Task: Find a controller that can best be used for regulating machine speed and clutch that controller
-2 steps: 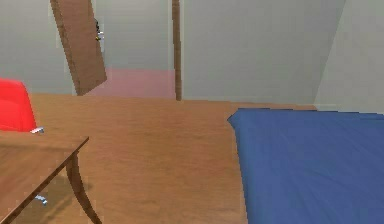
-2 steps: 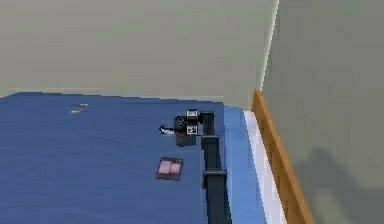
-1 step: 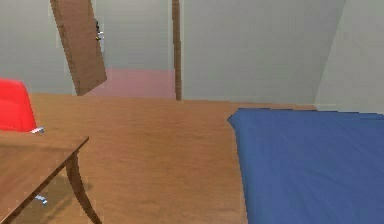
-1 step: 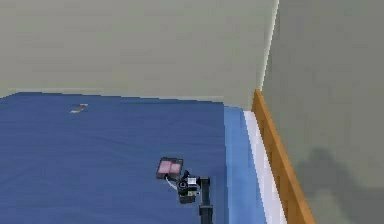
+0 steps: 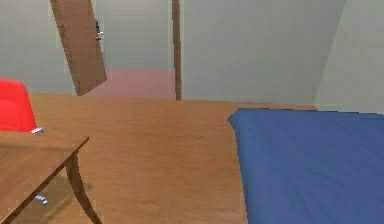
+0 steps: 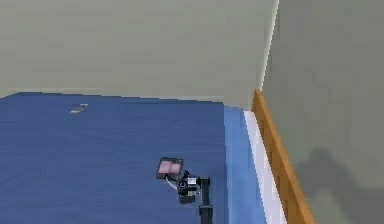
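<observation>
Where the arm [image 6: 205, 208] rises over a blue bed [image 6: 100, 150], the gripper [image 6: 183, 186] sits close to a small dark slab [image 6: 170, 167].
The slab, dark with a pinkish top, lies on the bed right at the gripper's far end, so I cannot tell whether the gripper has hold of it or of anything (nor can the fingers' state be read). Far to the left on the same bed lies a small grey bit [image 6: 75, 108]; which of the two is the controller cannot be told. A wooden rail [image 6: 275, 150] runs along the bed's right side. In the forward view the bed [image 5: 310, 160] lies near right, a wooden table [image 5: 35, 165] near left with a red chair [image 5: 12, 105] behind it, and a wooden door [image 5: 80, 45] stands open far left.
</observation>
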Tool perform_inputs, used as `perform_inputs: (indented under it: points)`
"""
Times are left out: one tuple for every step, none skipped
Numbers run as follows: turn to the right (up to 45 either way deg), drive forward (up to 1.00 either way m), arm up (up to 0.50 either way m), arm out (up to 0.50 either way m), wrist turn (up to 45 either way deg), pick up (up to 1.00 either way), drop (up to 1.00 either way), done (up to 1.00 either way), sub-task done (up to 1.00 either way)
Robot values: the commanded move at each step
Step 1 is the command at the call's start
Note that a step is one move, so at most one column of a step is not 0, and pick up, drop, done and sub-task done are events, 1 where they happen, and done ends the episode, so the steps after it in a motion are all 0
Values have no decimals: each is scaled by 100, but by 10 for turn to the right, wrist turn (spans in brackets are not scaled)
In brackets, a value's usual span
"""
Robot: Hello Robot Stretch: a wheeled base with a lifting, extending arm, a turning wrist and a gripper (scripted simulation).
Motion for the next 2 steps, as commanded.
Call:
perform_inputs:
  points:
    - [0, 0, 10, 0, 0, 0, 0, 0, 0]
    - [0, 0, 0, 0, 0, 0, 0, 100, 0]
